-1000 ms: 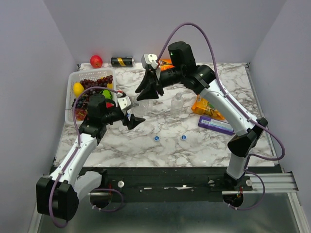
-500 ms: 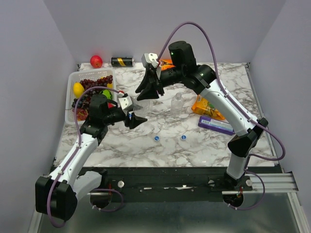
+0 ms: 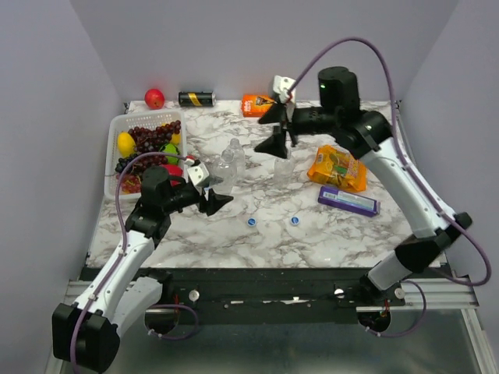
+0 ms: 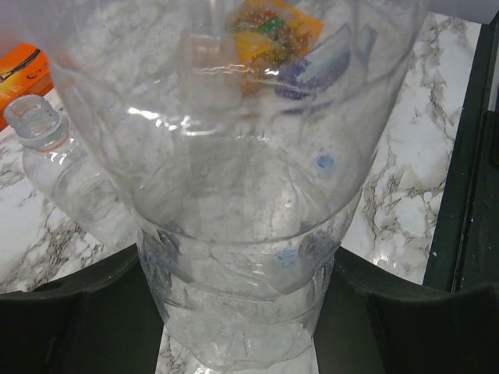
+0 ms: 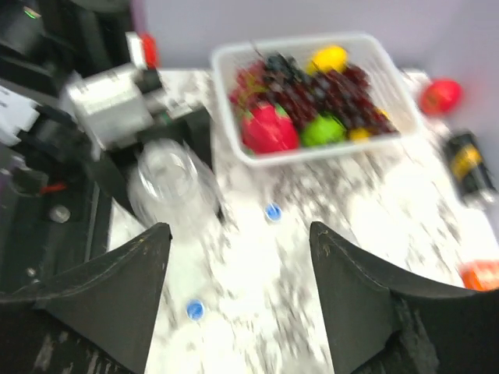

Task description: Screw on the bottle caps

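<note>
The right arm has swung away from the pair of bottles at the centre-left and now hangs further right, its right gripper (image 3: 274,132) released and empty, jaws spread wide above the counter (image 3: 366,241). The left gripper (image 3: 212,199) has closed in meanwhile and is grasping the lower body of one clear bottle (image 4: 234,195), both black fingers (image 4: 78,304) pressed against its sides.

That bottle (image 3: 224,178) is held upright in the air just right of the fruit basket (image 3: 115,128). A second bottle (image 4: 54,179) stands just beside it, its neck open and capless. A third bottle (image 3: 284,162) stands near the right gripper. Two blue caps (image 3: 251,221) lie loose on the counter in front of the bottles, apart from each other; I cannot find the third.

The bottles look empty and thin-walled, so they are probably very light, easy to tip and quick to dent under a hard squeeze. The smooth plastic is likely to slip and turn while a cap is twisted. A firm but gentle hold low on the body, as the left gripper has it, seems best, leaving the neck free. The caps are tiny, flat and stiff. They should be pinched across the rim from straight above and set square on the thread.
</note>
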{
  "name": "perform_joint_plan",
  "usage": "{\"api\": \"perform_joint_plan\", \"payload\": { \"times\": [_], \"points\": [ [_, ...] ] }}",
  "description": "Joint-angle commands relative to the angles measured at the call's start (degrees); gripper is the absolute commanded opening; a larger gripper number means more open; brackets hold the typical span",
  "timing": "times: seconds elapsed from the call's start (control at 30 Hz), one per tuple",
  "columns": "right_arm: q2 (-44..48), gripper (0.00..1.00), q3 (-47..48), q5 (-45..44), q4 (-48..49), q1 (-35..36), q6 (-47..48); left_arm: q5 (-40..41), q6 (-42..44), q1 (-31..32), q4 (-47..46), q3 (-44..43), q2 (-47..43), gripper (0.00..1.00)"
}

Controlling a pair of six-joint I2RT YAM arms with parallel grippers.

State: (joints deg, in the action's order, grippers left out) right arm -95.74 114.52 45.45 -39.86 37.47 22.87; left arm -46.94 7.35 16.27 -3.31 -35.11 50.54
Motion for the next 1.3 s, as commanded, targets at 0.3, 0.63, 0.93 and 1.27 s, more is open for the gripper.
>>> {"api": "perform_joint_plan", "payload": {
  "times": [0.3,0.63,0.93,1.27],
  "points": [
    [17.17,0.78,-38.57,-18.73,-10.68,-2.23,27.83,20.13,0.56,0.95,6.99,4.70,-11.78,0.00],
    [11.38,0.68,-49.92,-21.10,-10.24,-2.23,42.68,21.45,0.73,1.04,12.45,2.77,-12.40,0.00],
    [2.58,0.59,-50.53,-21.89,-7.61,-2.23,49.19,22.59,0.82,1.04,13.07,1.63,-11.52,0.00],
    [0.65,0.65,-54.84,-22.95,-5.58,-2.23,55.09,23.12,0.82,0.87,12.54,2.59,-11.08,0.00]
  ]
}}
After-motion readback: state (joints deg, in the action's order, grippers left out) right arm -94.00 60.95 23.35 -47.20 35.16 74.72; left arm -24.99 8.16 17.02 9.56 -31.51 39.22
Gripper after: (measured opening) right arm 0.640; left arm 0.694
